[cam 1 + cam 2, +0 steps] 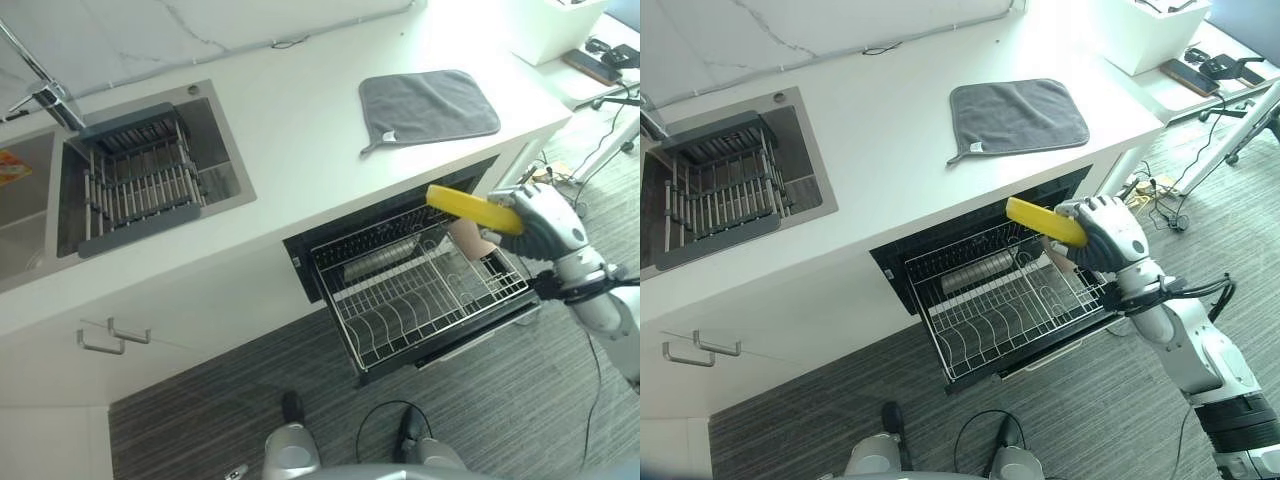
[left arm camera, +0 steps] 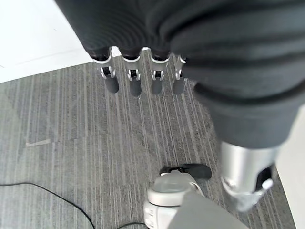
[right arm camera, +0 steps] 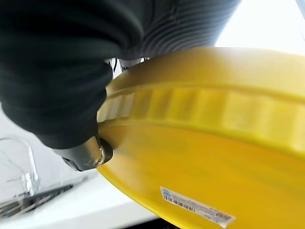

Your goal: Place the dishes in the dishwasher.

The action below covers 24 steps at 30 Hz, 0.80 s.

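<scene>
Yellow plate (image 1: 1045,221) sits pinched in the right hand (image 1: 1108,235), fingers curled round its rim, above the dishwasher rack's (image 1: 997,300) right end. Left hand (image 2: 143,78) hangs with fingers straight.

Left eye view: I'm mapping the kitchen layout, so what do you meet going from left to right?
Steel sink with grey drying rack → pulled-out wire dishwasher rack → yellow plate → right hand.

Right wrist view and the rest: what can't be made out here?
- Right hand fingers: hidden behind the yellow plate in the right wrist view, though it holds it.
- Dishwasher rack back: under the counter overhang, head views.
- Sink far end: cut off by the frame edge.
</scene>
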Motion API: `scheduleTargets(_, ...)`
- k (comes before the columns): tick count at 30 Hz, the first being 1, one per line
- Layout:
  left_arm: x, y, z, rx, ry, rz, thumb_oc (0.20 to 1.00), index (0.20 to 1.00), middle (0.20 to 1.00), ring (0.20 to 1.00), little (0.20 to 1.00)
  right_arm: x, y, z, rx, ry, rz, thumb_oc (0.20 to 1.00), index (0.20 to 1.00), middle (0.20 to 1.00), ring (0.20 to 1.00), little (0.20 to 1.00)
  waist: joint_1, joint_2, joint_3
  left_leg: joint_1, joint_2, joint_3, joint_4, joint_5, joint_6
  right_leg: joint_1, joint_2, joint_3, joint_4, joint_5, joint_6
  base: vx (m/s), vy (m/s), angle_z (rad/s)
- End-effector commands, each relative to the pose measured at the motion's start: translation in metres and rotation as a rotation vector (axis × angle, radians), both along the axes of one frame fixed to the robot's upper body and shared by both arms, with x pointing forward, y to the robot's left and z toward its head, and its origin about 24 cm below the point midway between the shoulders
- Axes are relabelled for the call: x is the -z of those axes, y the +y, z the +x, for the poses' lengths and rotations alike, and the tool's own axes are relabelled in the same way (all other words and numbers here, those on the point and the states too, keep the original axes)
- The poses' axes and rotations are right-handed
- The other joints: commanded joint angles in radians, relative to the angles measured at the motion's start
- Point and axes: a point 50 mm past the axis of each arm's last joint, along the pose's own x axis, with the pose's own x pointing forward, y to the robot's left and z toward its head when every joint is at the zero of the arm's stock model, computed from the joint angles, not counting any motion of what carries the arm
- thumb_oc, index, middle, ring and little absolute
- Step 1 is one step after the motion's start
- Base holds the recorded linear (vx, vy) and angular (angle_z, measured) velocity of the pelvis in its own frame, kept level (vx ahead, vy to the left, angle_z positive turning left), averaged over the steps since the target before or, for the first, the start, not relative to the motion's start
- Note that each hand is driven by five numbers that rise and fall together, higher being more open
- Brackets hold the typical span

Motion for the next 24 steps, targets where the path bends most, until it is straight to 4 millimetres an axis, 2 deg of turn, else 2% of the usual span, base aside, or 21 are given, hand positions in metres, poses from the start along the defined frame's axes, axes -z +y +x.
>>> scheduleTargets(1, -0.01, 0.027, 0.015, 0.045, -0.001, 0.074, 1.0, 1.0, 1.0, 1.0, 1.0, -0.047, 0.017, 0.009, -0.076, -0.22, 0.042, 0.2, 0.2, 0.2, 0.2, 0.2, 0.027, -0.05, 0.034, -0.099, 0.008, -0.094, 0.185, -0.141, -0.01, -0.014, -0.05, 0.065, 0.228, -0.225, -0.01, -0.16, -0.039, 0.12)
scheduleTargets(2, -0.014, 0.03, 0.03, 0.041, -0.055, 0.074, 1.0, 1.0, 1.0, 1.0, 1.0, -0.054, 0.021, 0.017, -0.08, -0.243, 0.03, 0.2, 0.2, 0.2, 0.2, 0.2, 0.03, -0.04, 0.073, -0.148, 0.016, -0.113, 0.234, -0.151, -0.011, -0.064, -0.055, 0.071, 0.282, -0.246, -0.023, -0.16, -0.024, 0.05)
scheduleTargets(4, -0.017, 0.033, 0.041, 0.039, -0.105, 0.072, 1.0, 1.0, 1.0, 1.0, 1.0, -0.061, 0.023, 0.02, -0.086, -0.27, 0.014, 0.2, 0.2, 0.2, 0.2, 0.2, 0.03, -0.028, 0.106, -0.178, 0.018, -0.123, 0.265, -0.161, -0.008, -0.113, -0.059, 0.079, 0.334, -0.263, -0.031, -0.21, -0.002, 0.02)
scheduleTargets(5, -0.021, 0.036, 0.053, 0.03, -0.155, 0.069, 1.0, 1.0, 1.0, 1.0, 1.0, -0.068, 0.026, 0.023, -0.091, -0.298, 0.002, 0.2, 0.2, 0.2, 0.2, 0.2, 0.027, -0.017, 0.142, -0.22, 0.022, -0.135, 0.32, -0.175, -0.001, -0.189, -0.072, 0.093, 0.426, -0.283, -0.04, -0.22, 0.009, -0.01)
scheduleTargets(6, -0.021, 0.035, 0.056, 0.032, -0.167, 0.068, 1.0, 1.0, 1.0, 1.0, 1.0, -0.07, 0.027, 0.023, -0.092, -0.304, -0.003, 0.2, 0.2, 0.2, 0.2, 0.2, 0.026, -0.014, 0.15, -0.233, 0.025, -0.139, 0.339, -0.181, 0.001, -0.211, -0.077, 0.095, 0.456, -0.291, -0.043, -0.14, 0.008, 0.0)
scheduleTargets(9, -0.023, 0.033, 0.064, 0.038, -0.203, 0.06, 1.0, 1.0, 1.0, 1.0, 1.0, -0.074, 0.028, 0.026, -0.099, -0.316, -0.018, 0.2, 0.2, 0.2, 0.2, 0.2, 0.019, -0.002, 0.173, -0.272, 0.035, -0.146, 0.399, -0.202, 0.007, -0.279, -0.096, 0.108, 0.553, -0.318, -0.055, -0.03, 0.006, 0.01)
scheduleTargets(10, -0.023, 0.032, 0.066, 0.038, -0.215, 0.057, 1.0, 1.0, 1.0, 1.0, 1.0, -0.076, 0.03, 0.026, -0.105, -0.317, -0.023, 0.2, 0.2, 0.2, 0.2, 0.2, 0.015, -0.001, 0.18, -0.275, 0.037, -0.155, 0.431, -0.235, 0.0, -0.293, -0.102, 0.122, 0.596, -0.349, -0.051, 0.04, 0.014, -0.02)
scheduleTargets(12, -0.023, 0.031, 0.067, 0.037, -0.229, 0.054, 1.0, 1.0, 1.0, 1.0, 1.0, -0.077, 0.031, 0.026, -0.114, -0.313, -0.036, 0.2, 0.2, 0.2, 0.2, 0.2, 0.011, 0.002, 0.187, -0.29, 0.041, -0.156, 0.462, -0.25, 0.004, -0.322, -0.114, 0.128, 0.642, -0.365, -0.054, 0.03, 0.014, -0.05)
scheduleTargets(19, -0.027, 0.031, 0.076, 0.065, -0.285, 0.043, 1.0, 1.0, 1.0, 1.0, 1.0, -0.08, 0.033, 0.03, -0.112, -0.306, -0.118, 0.2, 0.2, 0.2, 0.2, 0.2, 0.008, 0.008, 0.208, -0.322, 0.045, -0.166, 0.534, -0.287, 0.016, -0.4, -0.156, 0.151, 0.763, -0.39, -0.048, 0.0, 0.003, -0.01)
scheduleTargets(24, -0.028, 0.033, 0.078, 0.09, -0.285, 0.049, 1.0, 1.0, 1.0, 1.0, 1.0, -0.075, 0.033, 0.046, -0.068, -0.288, -0.177, 0.2, 0.2, 0.2, 0.2, 0.2, 0.022, 0.012, 0.212, -0.33, 0.046, -0.172, 0.557, -0.293, 0.017, -0.427, -0.181, 0.155, 0.812, -0.397, -0.042, 0.0, 0.0, 0.0)
